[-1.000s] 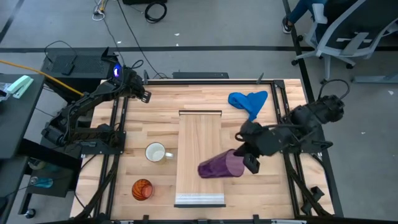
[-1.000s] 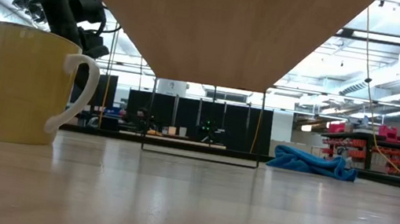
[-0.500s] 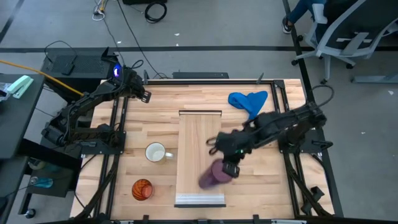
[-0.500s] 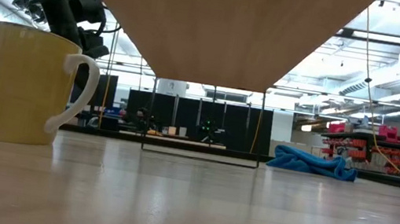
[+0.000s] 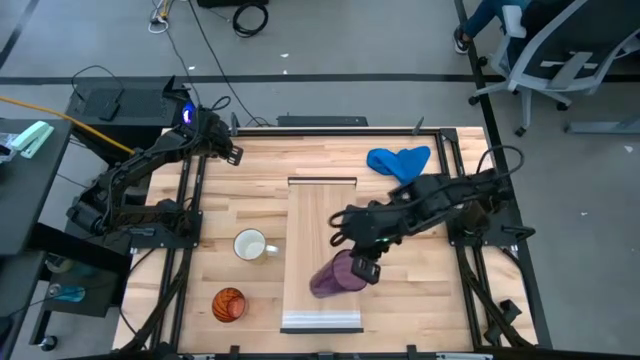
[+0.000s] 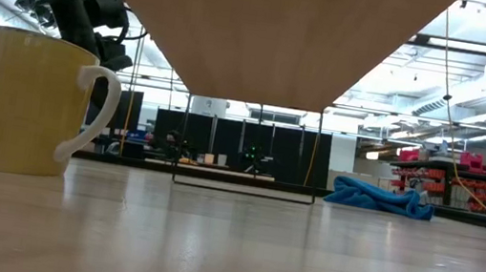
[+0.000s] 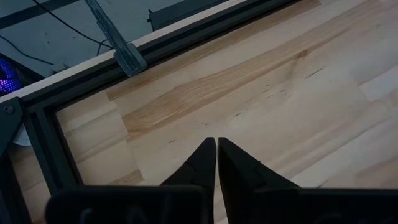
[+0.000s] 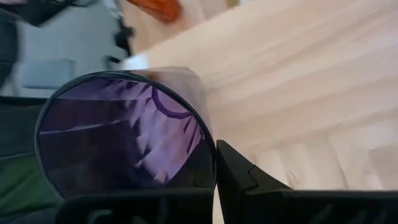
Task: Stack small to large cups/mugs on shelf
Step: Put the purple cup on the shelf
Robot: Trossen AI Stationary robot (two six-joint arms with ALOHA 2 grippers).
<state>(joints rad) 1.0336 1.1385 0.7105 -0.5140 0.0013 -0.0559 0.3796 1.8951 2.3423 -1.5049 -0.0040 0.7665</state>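
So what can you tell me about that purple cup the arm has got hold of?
The purple cup is translucent, plastic-looking, with ribbed walls. It is tilted on its side over the shelf, towards the end with the pale edge. The right gripper is shut on its rim, one finger inside, as the right wrist view shows. Whether it touches the plank cannot be told.

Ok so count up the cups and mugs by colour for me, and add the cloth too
Purple cup: 1
Orange cup: 1
Yellow mug: 1
Blue cloth: 1
Total: 4
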